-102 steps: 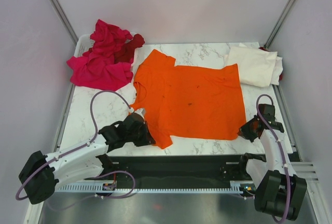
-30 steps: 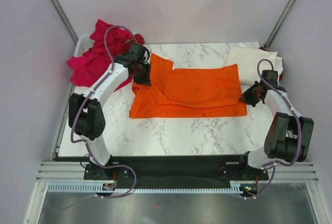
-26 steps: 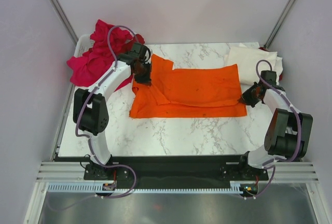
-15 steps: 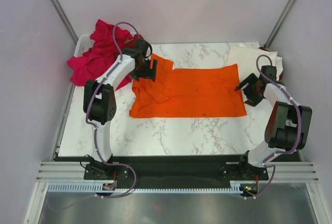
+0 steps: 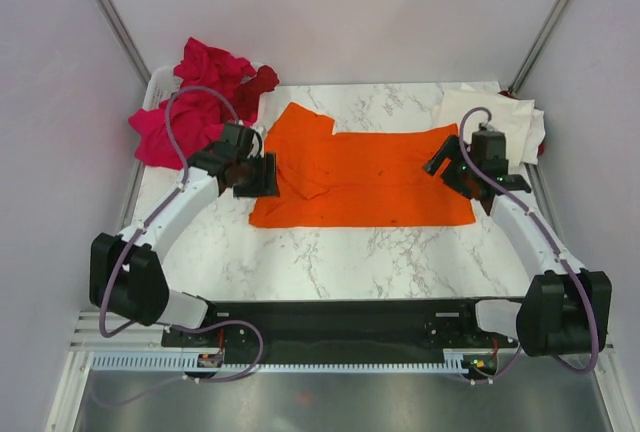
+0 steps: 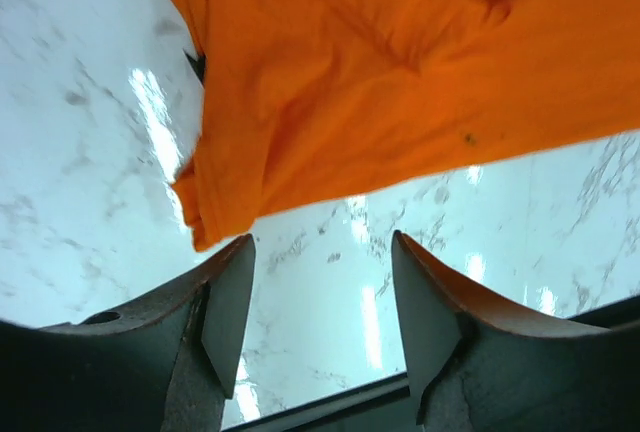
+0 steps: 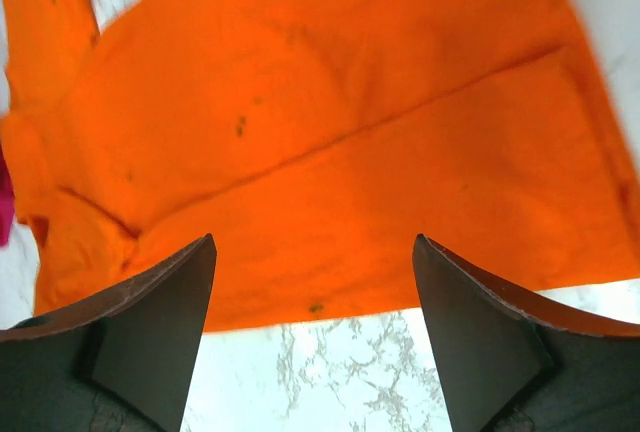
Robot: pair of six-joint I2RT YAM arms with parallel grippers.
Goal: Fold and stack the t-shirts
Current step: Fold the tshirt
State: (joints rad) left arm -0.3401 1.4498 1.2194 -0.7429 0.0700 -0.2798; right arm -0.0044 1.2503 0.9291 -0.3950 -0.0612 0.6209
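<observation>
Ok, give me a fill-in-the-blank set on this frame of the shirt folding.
1. The t-shirt folded over in the middle of the marble table is ____ in colour.
2. The cream t-shirt lies at the table's far ____ corner.
3. The left gripper and right gripper both hold ____.
4. The jaws of both stand ____.
Missing words: orange; right; nothing; open.

We see a bright orange t-shirt [image 5: 370, 177] flecked with a few small dark specks, lying on a white table [image 5: 350, 252] veined with grey marbling. The heaped magenta-pink shirts [image 5: 180, 132] show no print, nor does the dark red shirt [image 5: 262, 80] or the plain cream-white shirt [image 5: 495, 127]. The arms [image 5: 175, 214] are white with black joints.
</observation>
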